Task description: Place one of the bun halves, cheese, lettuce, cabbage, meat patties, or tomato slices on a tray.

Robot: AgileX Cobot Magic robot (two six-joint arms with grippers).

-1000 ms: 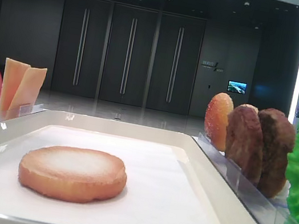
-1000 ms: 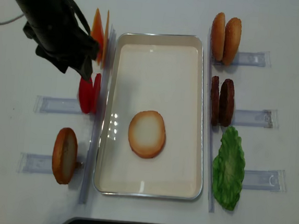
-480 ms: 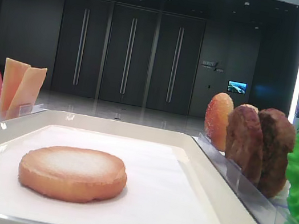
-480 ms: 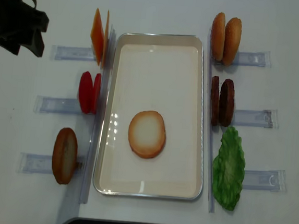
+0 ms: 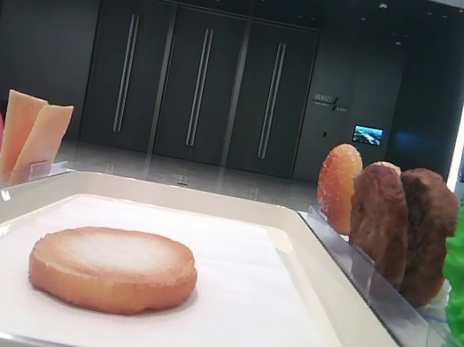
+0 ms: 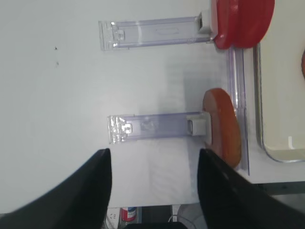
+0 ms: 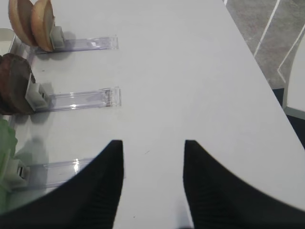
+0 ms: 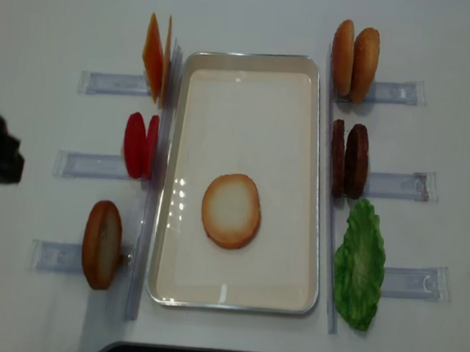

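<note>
Gone from above the cheese [image 8: 154, 58] and tomato slices [image 8: 140, 145], the left arm has swung out to the table's left edge, where only a dark corner of it shows in the overhead view. Its wrist camera shows the left gripper [image 6: 153, 191] with its two black fingers spread wide and nothing between them, hovering over bare white table [image 8: 41, 35]. Just ahead of those fingers a clear plastic rack [image 6: 152, 128] holds an upright orange bun piece [image 6: 223, 126], and beyond that a second rack carries the red slices. The right gripper [image 7: 152, 183] likewise hangs parted and empty over the table on its own side, with the meat patties [image 7: 14, 90] and lettuce [image 8: 360, 263] ahead and to its left.

Nothing else has shifted. One bun half [image 8: 231, 210] lies flat, cut face up, on the paper liner near the middle of the tray [image 8: 253, 57], well away from both grippers. My reading is that the placement is done and the left arm's retreat marks the end of this step.

That bun half is a low round disc with a golden-brown rim and a pale, smooth top. Each patty is a thick, dark, rough-surfaced round; the lettuce is a bright, frilly green clump; the cheese is thin, stiff and pale orange. A glossy raised rim runs round the cream tray.
</note>
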